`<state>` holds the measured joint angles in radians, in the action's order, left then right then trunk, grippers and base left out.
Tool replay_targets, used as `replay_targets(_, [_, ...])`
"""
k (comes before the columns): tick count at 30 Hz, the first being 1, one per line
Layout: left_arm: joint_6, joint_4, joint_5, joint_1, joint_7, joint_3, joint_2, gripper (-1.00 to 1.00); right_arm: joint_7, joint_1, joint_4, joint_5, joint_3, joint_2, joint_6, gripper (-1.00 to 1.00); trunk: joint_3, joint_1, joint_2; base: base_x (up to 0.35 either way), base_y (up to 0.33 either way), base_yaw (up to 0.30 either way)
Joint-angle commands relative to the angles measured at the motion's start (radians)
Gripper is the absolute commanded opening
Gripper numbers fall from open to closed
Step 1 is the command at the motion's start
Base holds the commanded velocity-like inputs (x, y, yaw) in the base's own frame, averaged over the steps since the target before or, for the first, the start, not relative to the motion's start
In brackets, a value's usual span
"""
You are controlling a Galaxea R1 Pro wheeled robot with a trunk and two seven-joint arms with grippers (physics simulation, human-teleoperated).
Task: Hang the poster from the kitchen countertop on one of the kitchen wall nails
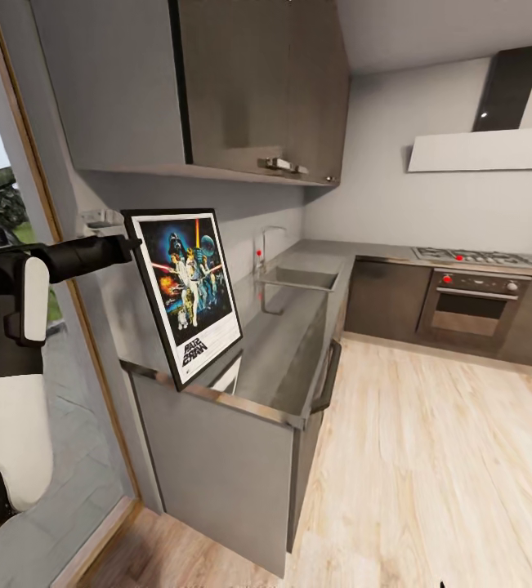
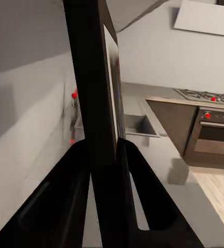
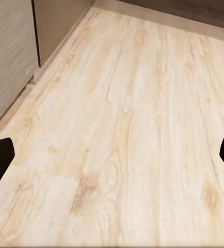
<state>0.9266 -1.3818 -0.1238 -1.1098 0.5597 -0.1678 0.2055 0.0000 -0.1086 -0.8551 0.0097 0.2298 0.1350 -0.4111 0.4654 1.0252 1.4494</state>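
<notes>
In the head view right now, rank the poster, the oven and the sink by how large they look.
1. poster, held at its edge by the left gripper; nearness to the camera inflates it
2. oven
3. sink

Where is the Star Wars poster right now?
In the head view, the poster is held tilted at the near left end of the kitchen countertop, away from the wall, with the left gripper clamped on its frame edge.
</notes>
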Motion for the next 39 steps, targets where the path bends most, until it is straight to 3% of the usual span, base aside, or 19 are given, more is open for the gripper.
replay_targets(1, [0.008,0.0,-0.008,-0.001,-0.003,-0.001,0.0,-1.0,0.0,0.0,-0.001,0.001,0.0,0.0,-0.001,1.0,0.001,0.0,0.001,-0.085,-0.033,0.0])
replay_targets(16, [0.008,0.0,-0.008,-0.001,-0.003,0.036,0.0,-1.0,0.0,0.0,-0.001,0.001,0.0,0.0,-0.002,1.0,0.0,0.0,0.001,-0.151,-0.227,-0.014])
replay_targets(39, [0.008,-0.002,-0.008,-0.001,-0.003,0.037,0.0,-1.0,0.0,0.0,-0.001,0.001,0.0,-0.001,-0.002,1.0,-0.014,0.0,0.001,-0.151,-0.273,-0.275])
